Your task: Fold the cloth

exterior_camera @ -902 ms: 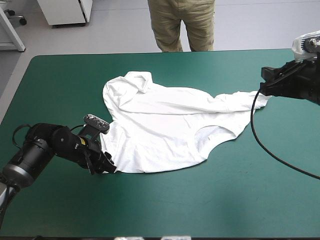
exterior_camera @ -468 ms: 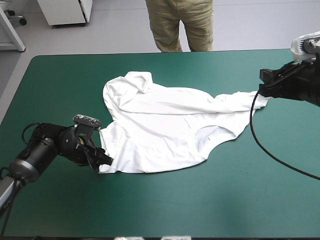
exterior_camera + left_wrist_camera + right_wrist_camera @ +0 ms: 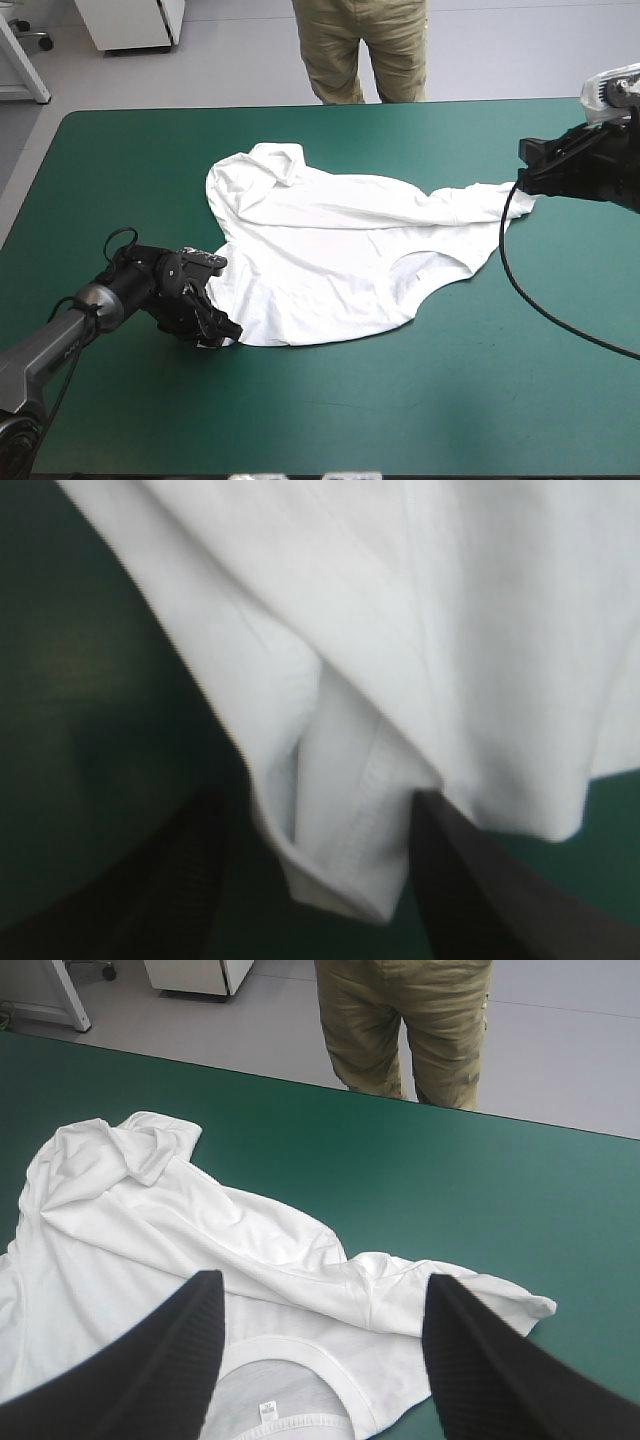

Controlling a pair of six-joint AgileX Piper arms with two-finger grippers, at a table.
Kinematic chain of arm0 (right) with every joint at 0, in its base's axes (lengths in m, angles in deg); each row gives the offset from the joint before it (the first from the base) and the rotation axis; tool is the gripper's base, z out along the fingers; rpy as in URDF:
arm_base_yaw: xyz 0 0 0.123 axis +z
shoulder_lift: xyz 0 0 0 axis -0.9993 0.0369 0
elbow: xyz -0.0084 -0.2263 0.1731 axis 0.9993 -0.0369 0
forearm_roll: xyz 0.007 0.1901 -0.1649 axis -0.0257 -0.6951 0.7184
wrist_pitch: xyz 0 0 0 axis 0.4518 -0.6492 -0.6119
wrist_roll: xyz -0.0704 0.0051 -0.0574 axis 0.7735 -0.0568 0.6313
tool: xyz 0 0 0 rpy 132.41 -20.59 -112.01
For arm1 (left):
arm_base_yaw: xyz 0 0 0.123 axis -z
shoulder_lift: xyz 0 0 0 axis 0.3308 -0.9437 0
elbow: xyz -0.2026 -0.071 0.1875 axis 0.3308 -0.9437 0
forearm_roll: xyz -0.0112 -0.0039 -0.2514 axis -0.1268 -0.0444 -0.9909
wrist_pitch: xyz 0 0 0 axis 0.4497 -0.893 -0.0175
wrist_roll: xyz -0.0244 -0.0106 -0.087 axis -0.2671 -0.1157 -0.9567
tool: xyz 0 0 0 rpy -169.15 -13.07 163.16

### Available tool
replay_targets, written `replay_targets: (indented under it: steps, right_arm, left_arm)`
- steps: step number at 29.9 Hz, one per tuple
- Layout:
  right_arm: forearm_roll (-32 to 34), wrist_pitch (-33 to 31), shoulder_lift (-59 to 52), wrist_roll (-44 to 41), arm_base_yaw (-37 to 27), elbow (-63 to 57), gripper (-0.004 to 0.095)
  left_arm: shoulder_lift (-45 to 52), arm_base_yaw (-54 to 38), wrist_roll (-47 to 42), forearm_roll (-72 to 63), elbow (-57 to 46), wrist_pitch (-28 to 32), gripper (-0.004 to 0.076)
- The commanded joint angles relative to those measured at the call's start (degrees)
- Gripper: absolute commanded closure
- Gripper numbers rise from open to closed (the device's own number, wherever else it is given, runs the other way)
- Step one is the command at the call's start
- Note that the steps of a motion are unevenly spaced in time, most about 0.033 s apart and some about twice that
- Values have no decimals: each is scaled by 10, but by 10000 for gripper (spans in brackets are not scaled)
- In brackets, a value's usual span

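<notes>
Left end effector, fingers spread, straddles a corner of the T-shirt

A lab — teal-green table, white cabinet, grey floor

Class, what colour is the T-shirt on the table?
The T-shirt is white, clearest in the high view.

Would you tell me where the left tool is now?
In the high view, the left tool sits left of centre on the table, at the T-shirt's near left corner, open around it.
</notes>
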Motion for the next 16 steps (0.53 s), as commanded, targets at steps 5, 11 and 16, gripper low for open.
replay_targets:
  steps: [5,11,16]
  right_arm:
    - [-15,33,-9,8,-5,13,368]
    - [24,4,2,-4,-5,13,368]
    - [87,-12,23,-37,-5,13,368]
  left_arm:
    - [-5,1,22,-49,-22,9,365]
    - [-5,1,18,-52,-22,38,730]
    - [-6,1,19,-61,-22,45,733]
